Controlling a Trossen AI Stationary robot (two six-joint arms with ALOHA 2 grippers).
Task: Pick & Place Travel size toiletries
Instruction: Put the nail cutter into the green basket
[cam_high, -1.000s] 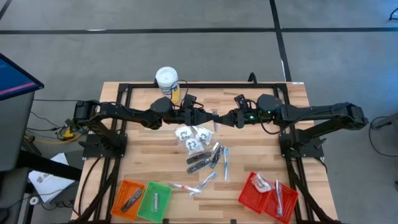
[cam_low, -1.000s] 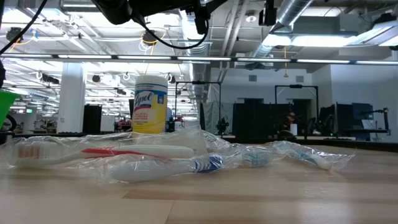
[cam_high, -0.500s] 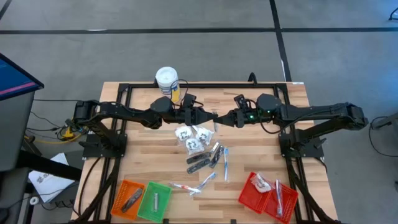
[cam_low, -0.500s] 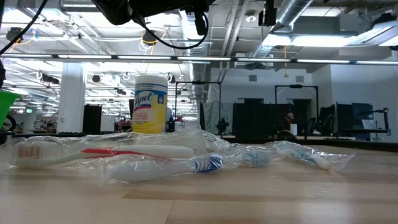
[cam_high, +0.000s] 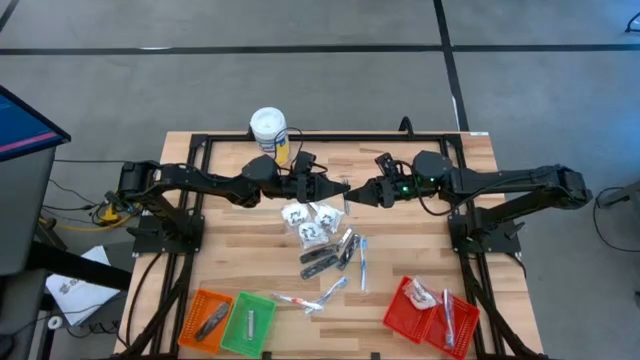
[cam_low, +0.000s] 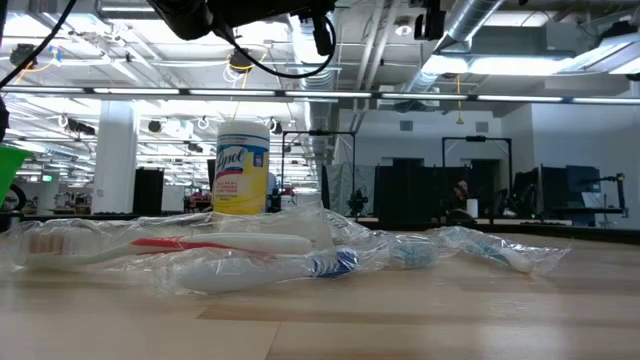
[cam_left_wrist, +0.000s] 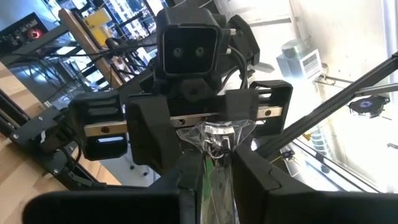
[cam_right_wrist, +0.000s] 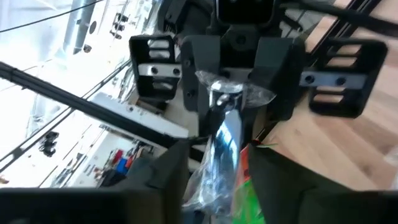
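Silvery wrap glints between the two grippers above the middle of the bench (cam_high: 420, 160): one slim wrapped stick (cam_left_wrist: 214, 146) runs across the line of the arms. The left gripper (cam_high: 338, 187) has its jaws pinching the stick. The right gripper (cam_high: 358, 192) faces it, jaws spread beside the stick. Nearer, the pile of toiletries (cam_high: 325, 243) lies loose on the wood, sachets far, sticks near. Four mesh baskets sit at the near edge: orange (cam_high: 210, 316), green (cam_high: 248, 322), two red (cam_high: 432, 314). One yellow canister (cam_high: 269, 132) stands at the far edge.
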